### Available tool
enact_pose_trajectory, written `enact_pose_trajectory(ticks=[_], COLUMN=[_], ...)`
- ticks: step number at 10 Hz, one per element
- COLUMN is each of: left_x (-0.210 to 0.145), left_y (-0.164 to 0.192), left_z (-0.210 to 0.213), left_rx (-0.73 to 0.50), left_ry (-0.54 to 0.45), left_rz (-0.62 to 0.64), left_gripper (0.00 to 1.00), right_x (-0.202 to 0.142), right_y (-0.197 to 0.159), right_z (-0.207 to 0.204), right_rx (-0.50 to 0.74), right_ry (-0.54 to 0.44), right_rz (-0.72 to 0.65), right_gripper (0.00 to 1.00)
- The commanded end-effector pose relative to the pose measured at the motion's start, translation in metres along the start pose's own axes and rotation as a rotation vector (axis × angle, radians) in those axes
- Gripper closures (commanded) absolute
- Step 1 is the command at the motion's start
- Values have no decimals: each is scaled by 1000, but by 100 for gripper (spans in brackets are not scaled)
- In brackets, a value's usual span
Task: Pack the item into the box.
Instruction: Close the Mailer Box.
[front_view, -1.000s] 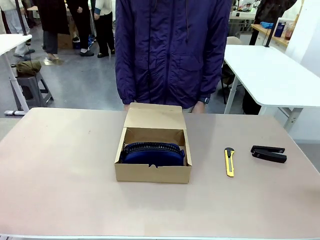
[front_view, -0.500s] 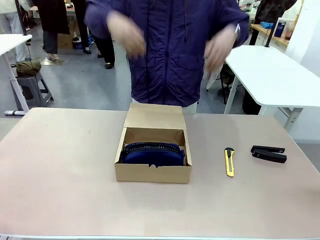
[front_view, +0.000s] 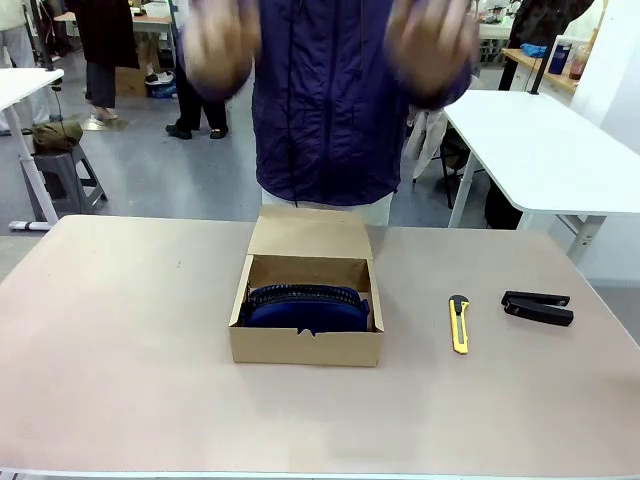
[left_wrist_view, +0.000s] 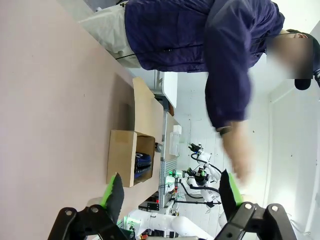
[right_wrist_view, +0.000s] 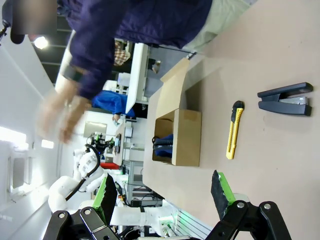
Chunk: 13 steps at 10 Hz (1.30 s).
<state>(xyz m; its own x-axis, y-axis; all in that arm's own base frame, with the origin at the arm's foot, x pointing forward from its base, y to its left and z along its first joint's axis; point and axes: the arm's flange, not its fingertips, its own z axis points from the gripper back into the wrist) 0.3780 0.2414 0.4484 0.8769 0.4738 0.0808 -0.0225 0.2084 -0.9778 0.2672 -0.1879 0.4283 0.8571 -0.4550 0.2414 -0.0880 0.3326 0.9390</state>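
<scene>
We see the navy pouch (front_view: 305, 308) lying inside the open cardboard box (front_view: 305, 346) on the desk (front_view: 120, 330); our left claw (left_wrist_view: 170, 185) and right claw (right_wrist_view: 162, 187) both stand apart, empty.

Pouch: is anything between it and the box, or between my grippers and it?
Nothing visible. The pouch already lies in the open box. Only bare table separates the left gripper and right gripper from it; the person's hands are raised high above.

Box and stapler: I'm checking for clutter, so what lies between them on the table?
A yellow utility knife lies between the box and the stapler, touching neither, as the front view shows.
</scene>
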Motion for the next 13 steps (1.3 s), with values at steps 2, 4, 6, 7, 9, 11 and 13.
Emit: enact_pose_trajectory(ticks=[2, 4, 6, 7, 9, 11, 13], left_x=[0, 0, 0, 0, 0, 8, 17], left_y=[-3, -3, -3, -3, -3, -3, -17], left_z=[1, 1, 1, 1, 1, -17, -68], left_rx=[3, 3, 3, 3, 3, -39, -71], left_ry=[7, 7, 7, 7, 7, 48, 107], left_rz=[11, 11, 11, 11, 11, -15, -43], left_gripper=[0, 0, 0, 0, 0, 0, 0], right_x=[3, 3, 3, 3, 3, 2, 12], right_y=[1, 1, 1, 1, 1, 0, 13], right_z=[0, 0, 0, 0, 0, -2, -39], right_rx=[22, 22, 22, 22, 22, -26, -99], right_ry=[-11, -11, -11, -11, -11, -38, 47], right_rz=[27, 27, 27, 27, 27, 8, 61], right_gripper=[0, 0, 0, 0, 0, 0, 0])
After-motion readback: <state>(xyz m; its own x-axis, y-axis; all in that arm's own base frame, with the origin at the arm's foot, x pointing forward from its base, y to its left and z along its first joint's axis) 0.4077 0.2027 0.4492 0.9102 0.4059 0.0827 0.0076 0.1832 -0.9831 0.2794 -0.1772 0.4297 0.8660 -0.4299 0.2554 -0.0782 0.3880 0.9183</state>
